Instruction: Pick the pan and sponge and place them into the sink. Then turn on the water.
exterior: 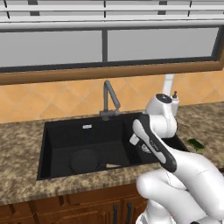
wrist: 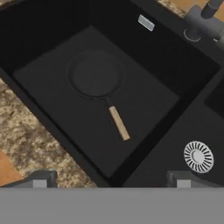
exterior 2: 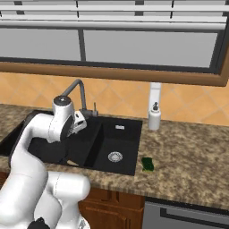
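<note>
The black pan (wrist: 95, 74) lies flat on the floor of the large basin of the sink (wrist: 148, 61), its light-brown handle (wrist: 119, 123) pointing toward the divider. My gripper (wrist: 111, 181) hangs open above the sink's large basin with nothing between its fingertips (wrist: 41, 179). From the left base view the pan (exterior: 84, 161) rests in the left basin of the sink (exterior: 65, 131). The green sponge (exterior 2: 148, 164) lies on the counter just right of the sink (exterior 2: 123, 138), also seen as the sponge (exterior: 195, 144) past my arm. No water runs from the faucet (exterior: 109, 100).
The small basin has a silver drain (exterior 2: 115, 156). A white soap dispenser (exterior 2: 154, 117) stands on the counter behind the sponge. The dark grey faucet (exterior 2: 80, 96) rises at the sink's back rim. A speckled granite counter (exterior: 22, 144) surrounds the sink.
</note>
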